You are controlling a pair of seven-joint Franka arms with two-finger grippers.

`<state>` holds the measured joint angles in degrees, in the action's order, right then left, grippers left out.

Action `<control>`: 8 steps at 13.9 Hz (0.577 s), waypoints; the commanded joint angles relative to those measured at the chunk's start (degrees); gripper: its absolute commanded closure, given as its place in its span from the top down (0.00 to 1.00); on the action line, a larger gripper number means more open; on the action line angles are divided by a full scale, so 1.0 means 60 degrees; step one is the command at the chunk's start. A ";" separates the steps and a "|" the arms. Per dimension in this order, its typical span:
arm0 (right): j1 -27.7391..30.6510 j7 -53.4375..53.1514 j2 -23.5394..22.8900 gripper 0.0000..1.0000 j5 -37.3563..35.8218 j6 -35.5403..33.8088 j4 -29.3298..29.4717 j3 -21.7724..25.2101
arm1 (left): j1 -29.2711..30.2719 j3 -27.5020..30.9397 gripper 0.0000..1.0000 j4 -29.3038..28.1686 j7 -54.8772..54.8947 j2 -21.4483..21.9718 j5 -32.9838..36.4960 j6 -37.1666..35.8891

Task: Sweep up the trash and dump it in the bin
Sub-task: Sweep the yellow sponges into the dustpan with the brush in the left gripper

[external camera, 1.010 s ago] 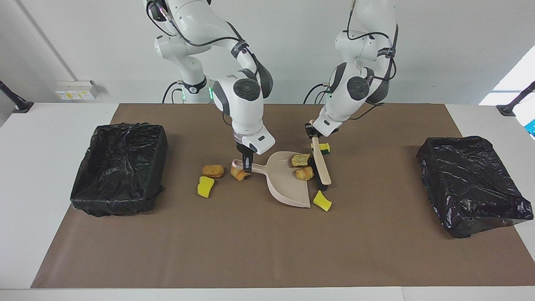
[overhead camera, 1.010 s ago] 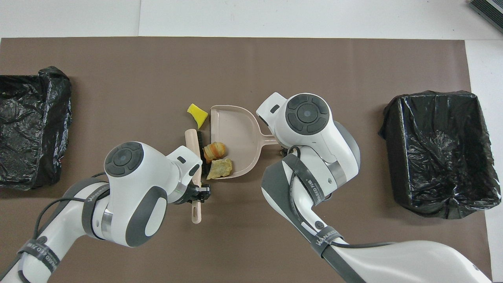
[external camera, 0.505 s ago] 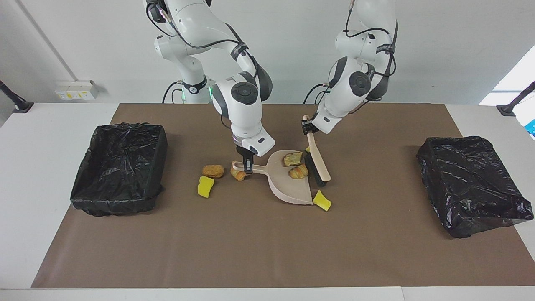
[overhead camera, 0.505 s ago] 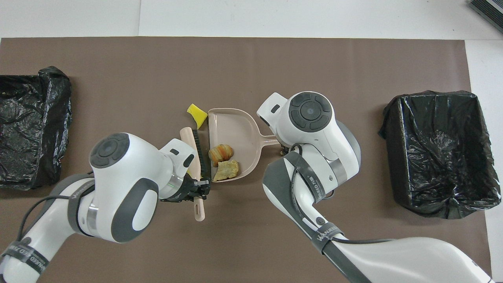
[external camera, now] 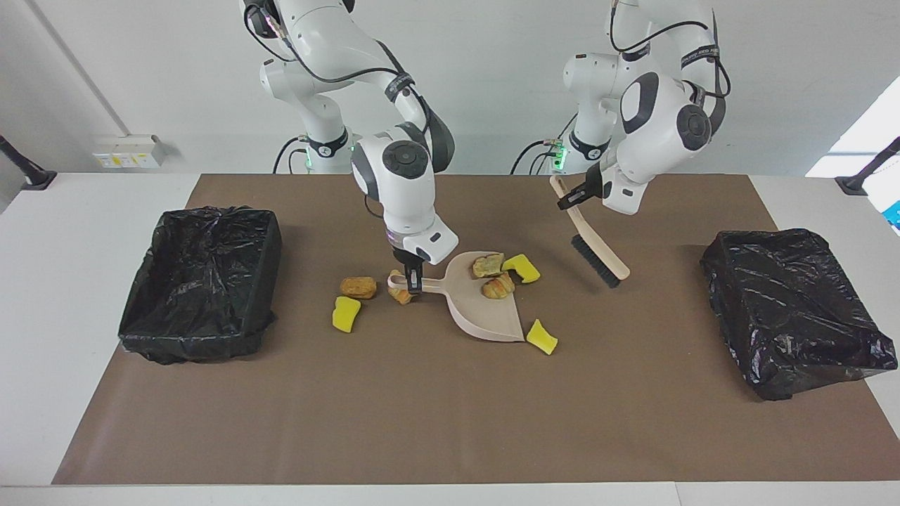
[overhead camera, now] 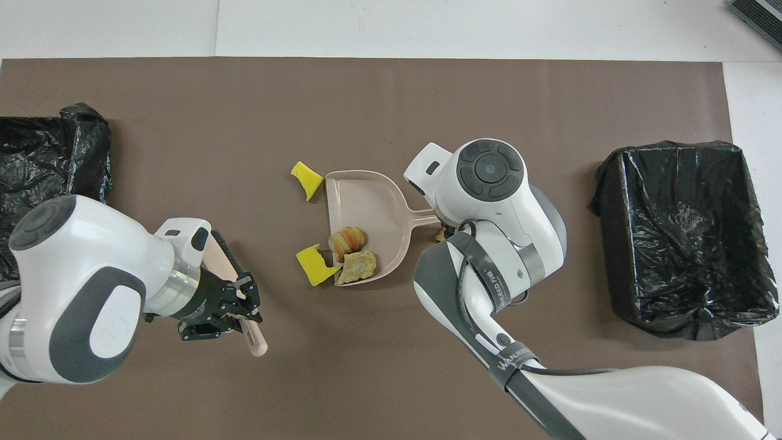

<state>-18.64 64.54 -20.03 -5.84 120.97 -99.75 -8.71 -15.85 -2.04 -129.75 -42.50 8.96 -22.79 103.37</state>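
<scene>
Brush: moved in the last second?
Yes. The left gripper has lifted the brush off the dustpan edge and swung it toward the bin at the left arm's end.

Two golden-brown pastries (external camera: 493,276) lie in the beige dustpan (external camera: 478,313) at mid-frame, a yellow sponge piece (external camera: 521,268) at its lip and another (external camera: 542,337) just below; a sponge (external camera: 345,314) and two pastries (external camera: 358,287) lie left of its handle.
</scene>
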 commanded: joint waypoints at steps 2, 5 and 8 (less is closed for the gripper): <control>0.0118 0.0317 0.0056 0.00 0.0167 0.0112 -0.0148 -0.0117 | -0.1559 -0.0055 0.00 -0.1095 -0.1222 0.0235 -0.0127 0.1884; 0.0133 0.0347 0.0056 0.00 0.0167 0.0112 -0.0148 -0.0117 | -0.2481 -0.0070 0.00 -0.0963 -0.0522 0.0073 -0.0185 0.2909; 0.0133 0.0347 0.0056 0.00 0.0167 0.0112 -0.0148 -0.0117 | -0.3055 -0.0070 0.00 -0.0745 -0.0461 -0.0101 -0.0215 0.3324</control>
<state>-18.63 64.54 -20.03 -5.84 120.97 -99.75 -8.71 -32.03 -3.37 -135.05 -46.92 8.82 -23.05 121.89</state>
